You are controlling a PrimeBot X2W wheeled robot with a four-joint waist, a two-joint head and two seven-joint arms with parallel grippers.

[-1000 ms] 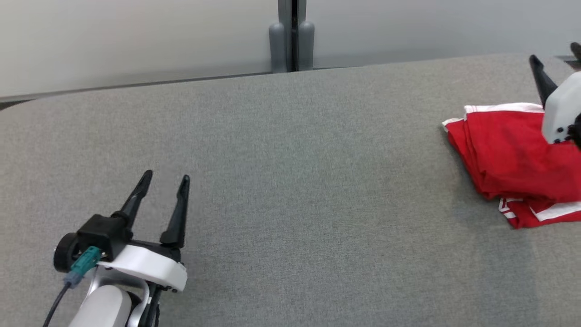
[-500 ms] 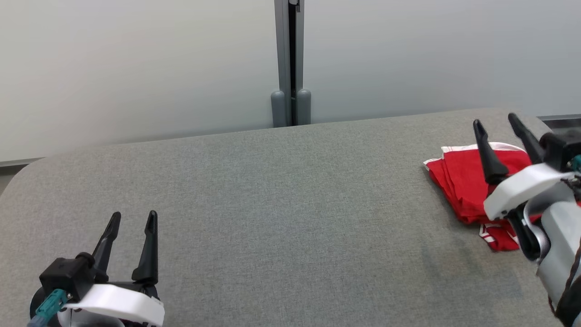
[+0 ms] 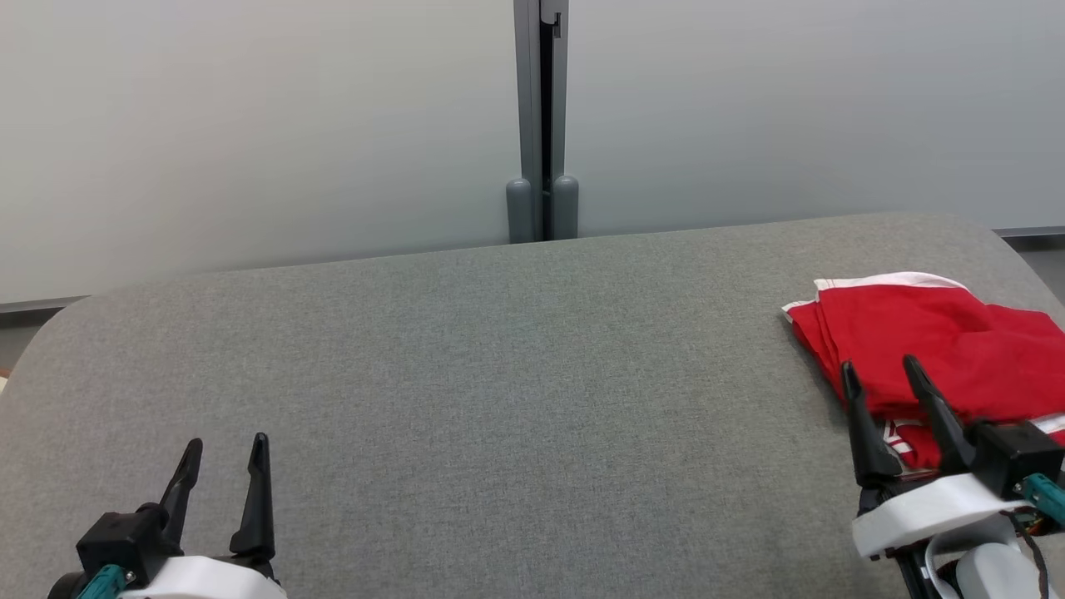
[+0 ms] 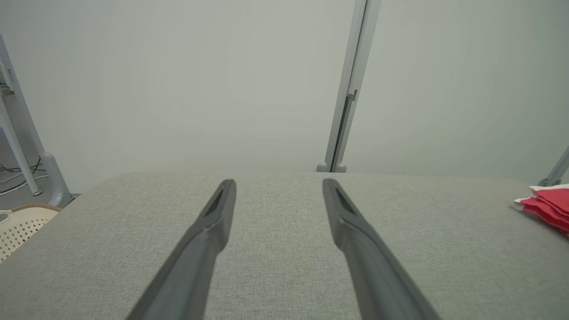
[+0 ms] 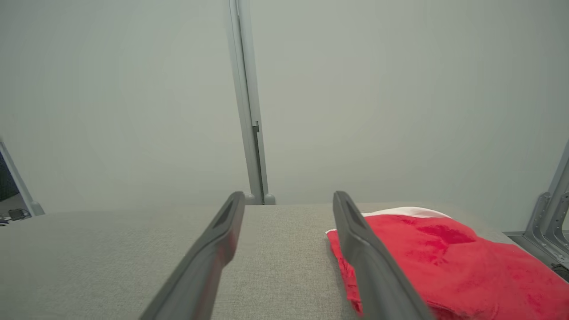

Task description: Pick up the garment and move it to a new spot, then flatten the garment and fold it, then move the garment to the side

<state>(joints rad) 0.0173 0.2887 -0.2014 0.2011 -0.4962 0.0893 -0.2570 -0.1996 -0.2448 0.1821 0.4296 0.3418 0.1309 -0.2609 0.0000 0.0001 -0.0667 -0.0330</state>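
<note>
Since 0.5 s ago, the right gripper (image 3: 879, 363) has drawn back from above the garment (image 3: 932, 341) to its near edge. The head camera has also tilted up, so the whole picture has shifted.

Count:
- 1 garment: red with white trim, folded into a stack of layers. It lies at the right end of the table (image 3: 532, 374), towards the far right corner.
- 2 grippers, each with 2 dark fingers.
- 1 grey fabric-covered table.
- 1 grey post (image 3: 542, 125) with 2 rounded feet, between 2 pale wall panels behind the table.
- 1 pale perforated basket (image 4: 22, 222) beside the left end of the table, seen in the left wrist view. Only part of it shows, and its contents cannot be told.

Right gripper: fingers spread moderately apart, holding nothing. The right wrist view shows bare table between the fingers, and the garment's left edge just beside the right finger.

Left gripper (image 3: 227, 439): fingers spread moderately apart, holding nothing, over the table's near left part, well apart from the garment.
</note>
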